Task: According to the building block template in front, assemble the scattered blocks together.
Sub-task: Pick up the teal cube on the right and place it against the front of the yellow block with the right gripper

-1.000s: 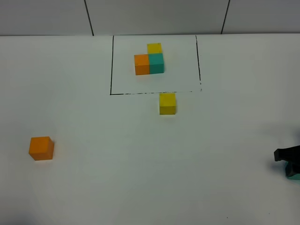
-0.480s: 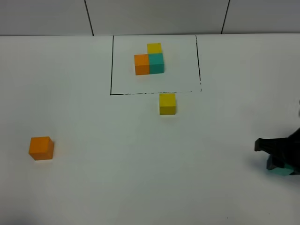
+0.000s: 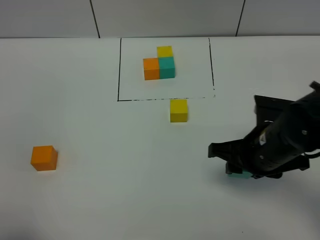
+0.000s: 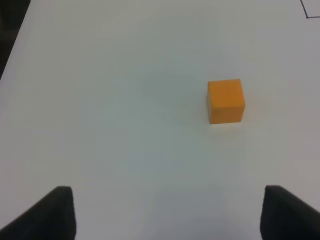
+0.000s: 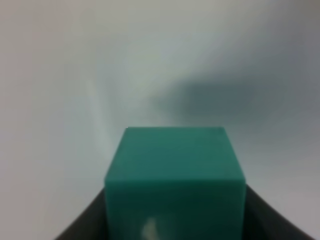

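Note:
The building block template is a black-lined rectangle at the back, framing an orange cube, a teal cube and a yellow cube in an L. Of the scattered blocks, the yellow one sits just in front of the frame and the orange one lies far left. My right gripper is shut on the teal block, which fills the right wrist view between the dark fingers. My left gripper stands open, short of the orange block.
The white table's far edge meets a grey panelled wall. In the left wrist view the table's dark edge shows at one side. The right arm's black body hangs over the table's right part.
My right arm has swung in from the right edge toward the middle, carrying the teal block with it. The other blocks and the left gripper's view stay unchanged.

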You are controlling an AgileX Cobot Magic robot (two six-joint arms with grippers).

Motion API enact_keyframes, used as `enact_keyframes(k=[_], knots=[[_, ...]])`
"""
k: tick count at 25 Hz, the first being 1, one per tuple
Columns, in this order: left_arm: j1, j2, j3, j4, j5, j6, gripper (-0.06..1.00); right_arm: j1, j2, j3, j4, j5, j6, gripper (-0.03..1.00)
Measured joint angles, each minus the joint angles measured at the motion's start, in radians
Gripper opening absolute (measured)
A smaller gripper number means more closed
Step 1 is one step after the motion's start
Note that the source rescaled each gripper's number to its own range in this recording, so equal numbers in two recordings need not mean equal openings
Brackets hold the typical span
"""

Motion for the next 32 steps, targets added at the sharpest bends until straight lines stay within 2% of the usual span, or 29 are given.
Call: enact_keyframes(k=[9, 13, 24, 32], knots=[[0.000, 0.000, 0.000, 0.000, 0.000, 0.000, 1.00, 0.126, 0.228, -0.230, -0.038, 0.057, 0.021, 0.06], [0.000, 0.000, 0.000, 0.000, 0.000, 0.000, 1.00, 0.159, 0.334, -0.345, -0.089, 0.090, 0.033, 0.06], [0.000, 0.000, 0.000, 0.000, 0.000, 0.000, 1.00, 0.158, 0.578, -0.646, -0.142, 0.199, 0.025, 0.06], [0.000, 0.000, 0.000, 0.000, 0.000, 0.000, 1.00, 0.119, 0.668, -0.738, -0.142, 0.212, 0.019, 0.06]])
